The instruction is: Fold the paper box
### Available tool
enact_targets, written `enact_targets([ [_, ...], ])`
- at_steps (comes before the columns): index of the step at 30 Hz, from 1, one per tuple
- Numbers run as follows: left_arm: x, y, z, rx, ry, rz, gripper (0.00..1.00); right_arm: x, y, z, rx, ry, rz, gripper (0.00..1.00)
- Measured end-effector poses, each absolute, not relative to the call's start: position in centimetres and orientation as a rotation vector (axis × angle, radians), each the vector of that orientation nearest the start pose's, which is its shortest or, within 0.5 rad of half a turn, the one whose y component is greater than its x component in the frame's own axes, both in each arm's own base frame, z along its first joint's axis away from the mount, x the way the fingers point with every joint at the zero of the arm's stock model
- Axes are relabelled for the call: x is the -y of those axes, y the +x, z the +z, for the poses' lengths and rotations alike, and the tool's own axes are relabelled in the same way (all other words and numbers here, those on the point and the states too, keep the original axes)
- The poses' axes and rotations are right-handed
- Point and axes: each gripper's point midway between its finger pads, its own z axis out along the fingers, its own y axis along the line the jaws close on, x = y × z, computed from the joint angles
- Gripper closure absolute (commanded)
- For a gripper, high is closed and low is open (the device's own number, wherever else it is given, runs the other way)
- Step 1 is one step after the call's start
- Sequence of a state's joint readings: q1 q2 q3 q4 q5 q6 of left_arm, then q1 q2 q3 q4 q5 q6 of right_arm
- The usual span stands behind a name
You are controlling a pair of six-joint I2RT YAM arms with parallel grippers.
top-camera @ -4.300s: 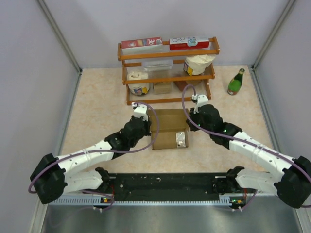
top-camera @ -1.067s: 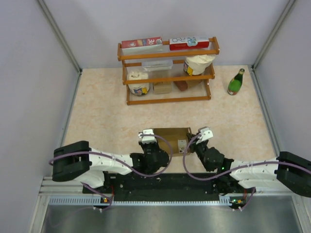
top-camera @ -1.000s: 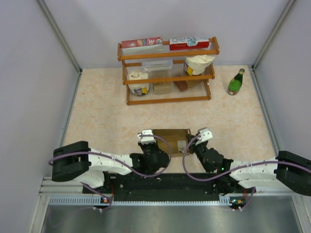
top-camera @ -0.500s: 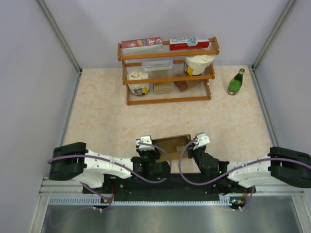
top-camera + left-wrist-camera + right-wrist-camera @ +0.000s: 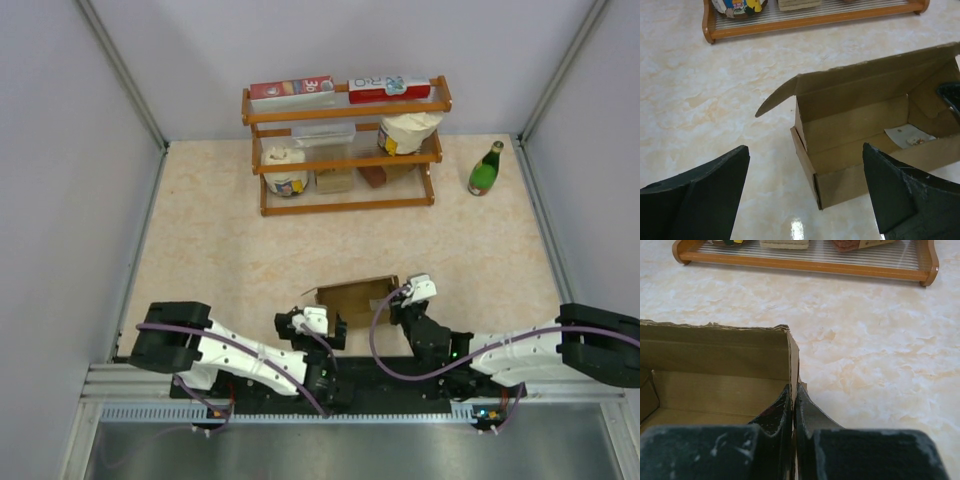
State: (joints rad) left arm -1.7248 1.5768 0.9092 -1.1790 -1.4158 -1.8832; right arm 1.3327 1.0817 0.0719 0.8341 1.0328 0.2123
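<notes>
The paper box [image 5: 355,298] is plain brown cardboard, standing as an open-topped box near the table's front edge. In the left wrist view the paper box [image 5: 860,145] shows a raised left flap and a white scrap inside. My left gripper [image 5: 805,200] is open, its two dark fingers [image 5: 695,195] wide apart just short of the box's near left corner, touching nothing. My right gripper [image 5: 793,397] is shut on the paper box [image 5: 715,375], pinching its right end wall, one finger inside and one outside. From above, the right gripper [image 5: 408,300] sits at the box's right end.
A wooden shelf rack [image 5: 345,150] stands at the back with red-and-white cartons, tubs and small boxes. A green bottle [image 5: 486,169] stands at the back right. White walls with metal rails close in the table on both sides.
The left gripper has let go of the box's left end, opened wide and drawn back toward its base. The box has shifted slightly nearer. The right gripper keeps its pinch.
</notes>
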Motion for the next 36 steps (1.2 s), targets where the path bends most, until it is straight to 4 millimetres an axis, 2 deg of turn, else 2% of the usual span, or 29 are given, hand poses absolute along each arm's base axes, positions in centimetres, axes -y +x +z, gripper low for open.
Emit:
enact_targets([
  [4, 24.9, 11.7, 13.9, -1.712, 0.132, -0.131, 0.03, -19.5, 19.9, 10.2, -1.656, -0.185, 0.257, 1.0],
  [7, 24.7, 11.2, 15.0, -1.725, 0.112, -0.186, 0.07, -19.4, 19.9, 10.3, -1.654, -0.179, 0.259, 1.0],
  [9, 24.3, 11.2, 16.2, -1.739, 0.062, -0.247, 0.08, -19.4, 19.9, 10.3, -1.654, -0.179, 0.258, 1.0],
  [14, 22.3, 11.7, 20.9, -1.757, -0.122, -0.455, 0.12, -19.3, 19.9, 10.2, -1.659, -0.178, 0.255, 1.0],
  [17, 21.0, 11.9, 22.7, -1.764, -0.156, -0.518, 0.14, -19.3, 19.9, 10.2, -1.659, -0.171, 0.261, 1.0],
  [20, 20.2, 12.0, 24.9, -1.764, -0.165, -0.611, 0.16, -19.3, 19.9, 10.2, -1.66, -0.169, 0.263, 1.0],
  [23, 20.0, 12.1, 25.8, -1.763, -0.114, -0.704, 0.21, -19.3, 19.9, 10.2, -1.66, -0.169, 0.263, 1.0],
  [26, 19.7, 12.7, 26.8, -1.736, -0.058, -0.76, 0.19, -19.3, 19.9, 10.2, -1.659, -0.171, 0.261, 1.0],
  [29, 19.9, 13.6, 29.3, -1.697, 0.009, -0.716, 0.19, -19.3, 19.9, 10.2, -1.659, -0.172, 0.261, 1.0],
  [32, 21.2, 15.0, 30.6, -1.699, 0.062, -0.675, 0.2, -19.3, 19.8, 10.1, -1.659, -0.179, 0.262, 1.0],
  [34, 22.4, 16.4, 30.3, -1.719, 0.102, -0.652, 0.19, -19.3, 19.8, 10.0, -1.659, -0.182, 0.26, 1.0],
  [36, 23.7, 17.5, 28.9, -1.757, 0.168, -0.609, 0.19, -19.3, 19.8, 10.0, -1.659, -0.184, 0.262, 1.0],
])
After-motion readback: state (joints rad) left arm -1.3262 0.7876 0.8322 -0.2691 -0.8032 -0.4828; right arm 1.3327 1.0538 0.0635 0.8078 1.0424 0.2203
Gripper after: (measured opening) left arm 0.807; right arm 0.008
